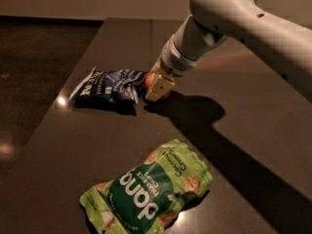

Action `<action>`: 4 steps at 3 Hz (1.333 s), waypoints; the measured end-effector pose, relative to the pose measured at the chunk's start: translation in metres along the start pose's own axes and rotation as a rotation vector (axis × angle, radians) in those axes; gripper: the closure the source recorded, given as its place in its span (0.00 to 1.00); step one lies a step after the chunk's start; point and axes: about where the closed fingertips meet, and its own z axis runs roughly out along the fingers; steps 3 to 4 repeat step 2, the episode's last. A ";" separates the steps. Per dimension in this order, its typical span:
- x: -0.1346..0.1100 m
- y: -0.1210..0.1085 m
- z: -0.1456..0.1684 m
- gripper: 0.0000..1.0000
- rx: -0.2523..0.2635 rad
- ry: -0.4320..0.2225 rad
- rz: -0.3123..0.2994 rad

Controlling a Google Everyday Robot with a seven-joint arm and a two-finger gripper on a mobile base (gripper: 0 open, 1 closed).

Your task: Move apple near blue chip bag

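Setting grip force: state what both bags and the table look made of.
Blue chip bag: crinkled foil-like film, glossy creases. Green bag: smoother plastic film, slight sheen. Table: dark, polished, possibly stone; it reflects light. Gripper sits at the apple, beside the blue one.

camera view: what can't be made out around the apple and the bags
All in the camera view:
- apple: mostly hidden by the gripper, down beside the blue chip bag's right end; contact with bag unclear.
- green bag: bottom cut by lower edge.
- arm: cut off by right edge.

Gripper [158,87] covers the apple [149,80], which seemingly touches the blue chip bag [108,86].
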 end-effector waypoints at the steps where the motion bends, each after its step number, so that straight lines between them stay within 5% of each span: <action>1: 0.000 0.001 0.001 0.00 -0.002 0.000 -0.001; 4: 0.000 0.001 0.001 0.00 -0.002 0.000 -0.001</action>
